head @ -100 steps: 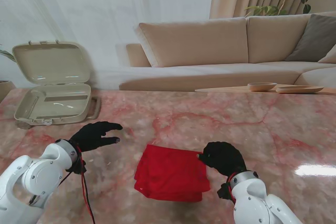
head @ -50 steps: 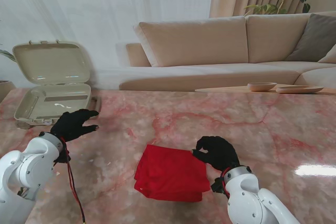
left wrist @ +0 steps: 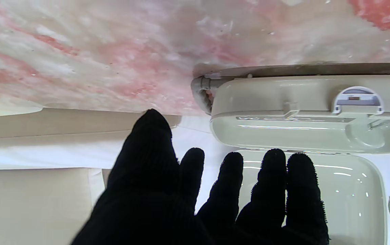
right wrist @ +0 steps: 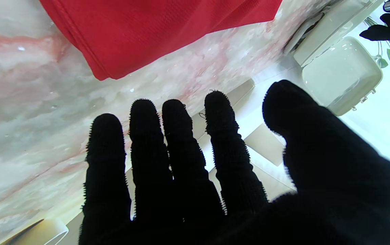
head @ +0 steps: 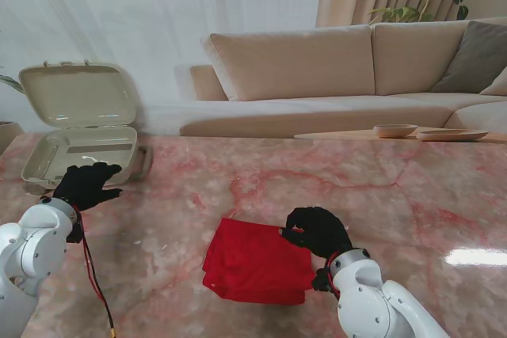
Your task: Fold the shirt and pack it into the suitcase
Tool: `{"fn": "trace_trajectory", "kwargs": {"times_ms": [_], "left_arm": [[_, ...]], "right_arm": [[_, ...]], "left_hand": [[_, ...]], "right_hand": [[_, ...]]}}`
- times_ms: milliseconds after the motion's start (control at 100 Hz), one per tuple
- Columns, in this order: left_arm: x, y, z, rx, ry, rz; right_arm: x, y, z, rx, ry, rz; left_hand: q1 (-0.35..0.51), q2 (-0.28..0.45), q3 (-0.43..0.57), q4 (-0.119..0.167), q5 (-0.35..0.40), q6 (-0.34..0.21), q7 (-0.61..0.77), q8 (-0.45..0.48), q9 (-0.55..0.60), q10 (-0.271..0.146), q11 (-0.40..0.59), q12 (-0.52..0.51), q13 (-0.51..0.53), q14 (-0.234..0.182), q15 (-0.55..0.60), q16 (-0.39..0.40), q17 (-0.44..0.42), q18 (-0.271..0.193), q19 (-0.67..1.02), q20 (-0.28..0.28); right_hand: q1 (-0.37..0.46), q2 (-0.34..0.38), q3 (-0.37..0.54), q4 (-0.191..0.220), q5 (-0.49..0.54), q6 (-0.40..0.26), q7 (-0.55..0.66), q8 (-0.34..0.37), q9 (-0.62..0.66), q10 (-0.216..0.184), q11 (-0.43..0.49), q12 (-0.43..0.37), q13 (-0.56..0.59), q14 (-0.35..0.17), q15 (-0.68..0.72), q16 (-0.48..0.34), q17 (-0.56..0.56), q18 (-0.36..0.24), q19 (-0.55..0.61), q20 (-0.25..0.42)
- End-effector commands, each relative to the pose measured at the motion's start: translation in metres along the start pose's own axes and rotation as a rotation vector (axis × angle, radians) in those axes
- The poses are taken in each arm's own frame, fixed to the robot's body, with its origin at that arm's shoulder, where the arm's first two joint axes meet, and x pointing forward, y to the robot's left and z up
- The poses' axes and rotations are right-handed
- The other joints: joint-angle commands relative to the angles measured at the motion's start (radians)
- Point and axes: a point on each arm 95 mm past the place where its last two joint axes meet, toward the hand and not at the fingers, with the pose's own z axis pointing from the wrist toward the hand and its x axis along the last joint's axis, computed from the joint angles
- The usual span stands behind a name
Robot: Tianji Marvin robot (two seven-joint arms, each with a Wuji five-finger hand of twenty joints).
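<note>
Seemingly right hand (head: 317, 232) fingers (right wrist: 181, 143) spread above the shirt (head: 257, 260)

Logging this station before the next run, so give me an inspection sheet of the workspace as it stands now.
Surface: pink-veined marble table top, glossy, one glare patch at right.
Job's things: folded red shirt flat on the table; beige hard-shell suitcase at far left, lid up.
Clutter: nothing seen.
Hands: black-gloved left hand open, near the suitcase; black-gloved right hand open at the shirt's right far corner.
Cables: red and black cable hanging from the left wrist.
Surroundings: beige sofa, white curtain, wooden bowl.
</note>
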Motion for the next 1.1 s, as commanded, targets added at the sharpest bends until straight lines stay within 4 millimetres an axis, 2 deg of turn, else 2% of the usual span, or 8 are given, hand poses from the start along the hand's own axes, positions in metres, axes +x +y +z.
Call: {"fn": "trace_trajectory", "kwargs": {"times_ms": [0,120,330,700,1090], "left_arm": [[-0.01,0.007,0.001,-0.018,-0.029,0.016],[-0.017,0.011,0.005,-0.002,-0.051,0.048],[-0.027,0.018,0.014,0.012,-0.084,0.068],[-0.04,0.029,0.031,-0.026,-0.108,0.088],[-0.043,0.036,0.039,-0.069,-0.106,0.111]], "right_arm": [[-0.002,-0.005,-0.001,0.026,-0.007,0.008],[-0.002,-0.006,-0.002,0.034,-0.008,0.009],[-0.001,-0.007,-0.001,0.048,-0.01,0.011],[0.0,-0.009,0.0,0.066,-0.019,0.013],[0.0,-0.01,0.0,0.083,-0.019,0.015]], "left_hand": [[0.028,-0.015,-0.007,0.007,-0.043,-0.02,-0.019,-0.013,-0.044,0.002,-0.022,-0.022,-0.056,-0.033,-0.038,-0.019,-0.023,-0.025,-0.033,-0.013],[0.036,-0.024,-0.003,0.009,-0.087,-0.034,-0.037,-0.021,-0.073,0.001,-0.026,-0.029,-0.083,-0.038,-0.046,-0.031,-0.035,-0.035,-0.049,-0.025],[0.068,-0.042,0.008,0.014,-0.116,-0.04,-0.046,-0.029,-0.086,-0.003,-0.007,-0.03,-0.083,-0.041,-0.03,-0.034,-0.029,-0.041,-0.042,-0.029],[0.094,-0.056,0.016,0.019,-0.119,-0.038,-0.009,-0.026,-0.082,-0.007,0.026,-0.029,-0.054,-0.04,0.006,-0.025,-0.015,-0.032,-0.002,-0.022],[0.123,-0.066,0.038,0.021,-0.108,-0.053,0.042,-0.028,-0.051,-0.011,0.046,-0.027,0.015,-0.036,0.065,0.023,0.016,-0.002,0.075,0.029]], "right_hand": [[-0.036,-0.003,0.015,-0.028,0.01,-0.012,-0.004,0.018,0.005,-0.01,0.002,-0.01,-0.022,-0.031,-0.005,-0.032,-0.008,-0.005,-0.012,0.017],[-0.037,-0.005,0.016,-0.031,0.017,-0.016,0.005,0.019,0.013,-0.012,0.003,-0.009,-0.019,-0.029,-0.006,-0.032,-0.008,-0.003,-0.013,0.017],[-0.036,-0.001,0.016,-0.034,0.019,-0.017,0.018,0.015,0.019,-0.015,0.004,-0.006,-0.018,-0.031,-0.008,-0.032,-0.01,-0.006,-0.016,0.017],[-0.028,0.016,-0.002,-0.032,0.016,-0.011,0.03,0.005,0.018,-0.012,0.005,-0.002,-0.019,-0.031,-0.009,-0.031,-0.014,-0.007,-0.021,0.018],[-0.028,0.026,-0.017,-0.029,0.022,-0.012,0.036,-0.002,0.026,-0.008,0.005,-0.002,-0.013,-0.024,-0.005,-0.028,-0.012,-0.001,-0.02,0.022]]}}
